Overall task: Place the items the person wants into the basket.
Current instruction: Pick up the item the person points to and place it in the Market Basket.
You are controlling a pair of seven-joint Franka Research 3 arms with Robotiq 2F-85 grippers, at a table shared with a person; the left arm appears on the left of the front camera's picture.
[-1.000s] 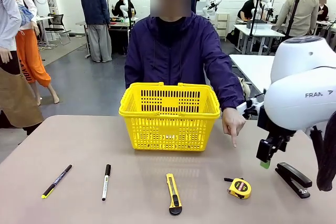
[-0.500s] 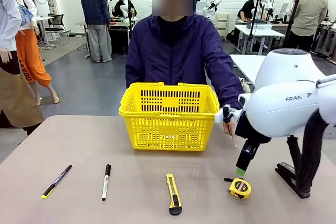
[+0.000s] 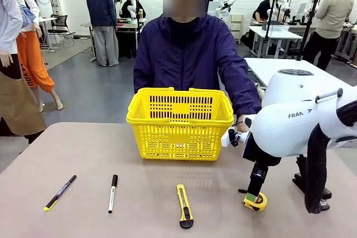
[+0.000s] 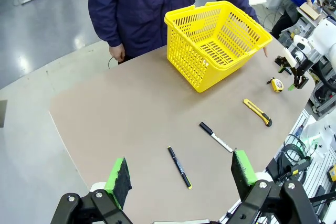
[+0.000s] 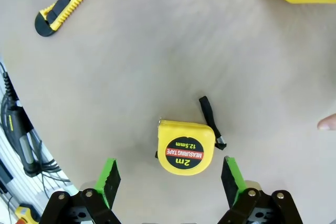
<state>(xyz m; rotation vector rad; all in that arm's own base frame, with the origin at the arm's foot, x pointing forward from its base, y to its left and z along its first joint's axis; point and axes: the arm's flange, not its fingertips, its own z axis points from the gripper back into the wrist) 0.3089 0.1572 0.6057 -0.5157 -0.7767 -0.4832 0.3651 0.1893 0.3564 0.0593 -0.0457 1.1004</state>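
Straddling the tape measure (image 5: 185, 147) near the front-right edge of the table (image 3: 83, 154), the right gripper (image 5: 170, 176) stands released, pads (image 5: 109, 179) clear of its sides. Bare table runs from there to the basket (image 3: 179, 121) at the far middle. The left gripper (image 4: 181, 174) hangs released too.

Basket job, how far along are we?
Done: nothing, the basket looks empty. In hand: the open right gripper hangs over the tape measure, jaws either side, not gripping. Left: tape measure, stapler and white marker all lie on the table.
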